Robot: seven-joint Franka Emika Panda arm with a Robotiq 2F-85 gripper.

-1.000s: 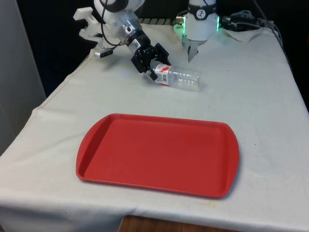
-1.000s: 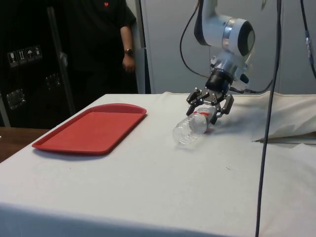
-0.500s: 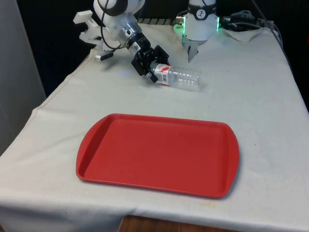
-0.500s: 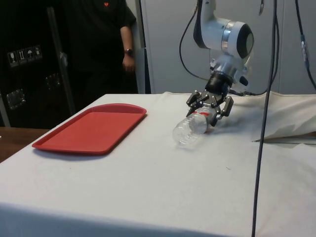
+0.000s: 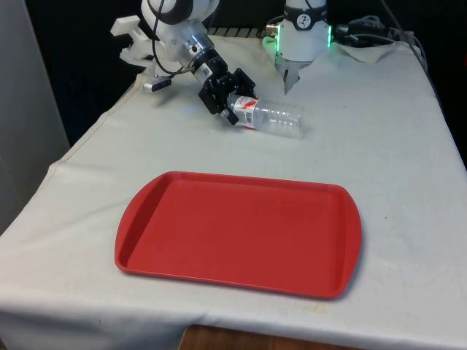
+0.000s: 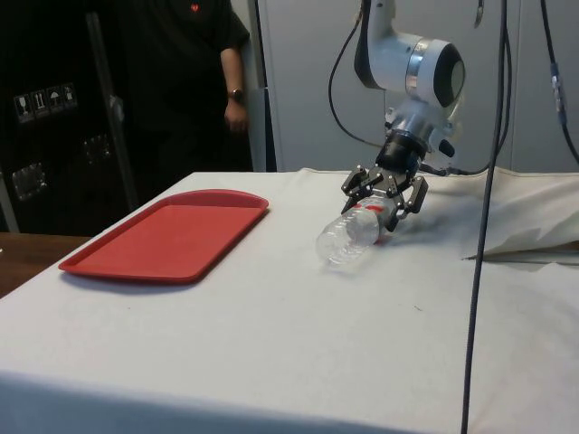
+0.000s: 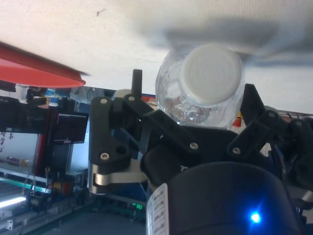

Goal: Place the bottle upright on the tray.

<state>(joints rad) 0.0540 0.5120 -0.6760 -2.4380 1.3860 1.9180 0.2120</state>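
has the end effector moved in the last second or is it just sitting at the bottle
No. In the front view the end effector has stayed still, just sitting at the cap end of the lying bottle.

Tray (image 5: 241,230) bare (cloth (image 5: 379,146) open).

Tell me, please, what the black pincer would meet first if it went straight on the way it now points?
The black pincer points along the clear plastic bottle lying on its side, and its white cap sits right between the fingers. It would likely press onto that cap end first, though depth is hard to judge.
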